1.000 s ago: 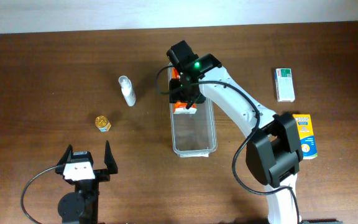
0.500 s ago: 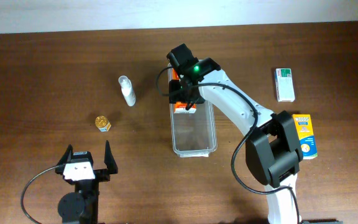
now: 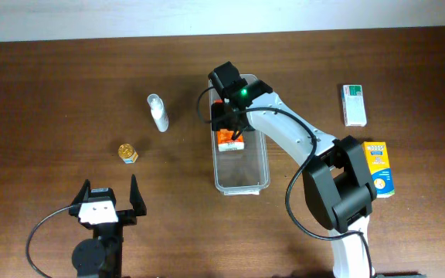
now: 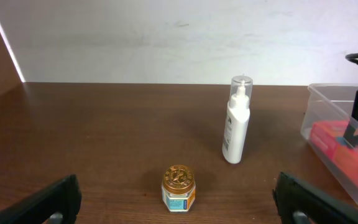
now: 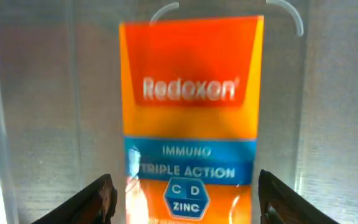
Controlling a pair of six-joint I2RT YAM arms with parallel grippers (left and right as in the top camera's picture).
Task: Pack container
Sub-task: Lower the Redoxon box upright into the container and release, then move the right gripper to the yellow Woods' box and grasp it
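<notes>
Two dark fingers of the left gripper stand spread wide at the near edge of the table, with nothing between them. Just ahead of those jaws, about centred between them, sits a small jar with a gold lid. Farther ahead and slightly to the right stands a white pump bottle, upright in the left wrist view. Beyond that, to the right of the left jaws and well apart from them, lies the container, a long clear bin whose long side runs away from the robot. The right gripper hangs over the far half of the container, pointing down into it. Its jaws are parted to roughly the width of the orange box and grip nothing. That box, marked Redoxon, lies inside the container just beyond the fingertips, its printed face turned toward the wrist camera. The bin's clear walls rise on either side of the fingers in the right wrist view. Whether the fingers touch the box's edges I cannot tell. Well off to the right of the right jaws, outside the container, lie a white box with a green end and, nearer the robot, a yellow and blue box.
</notes>
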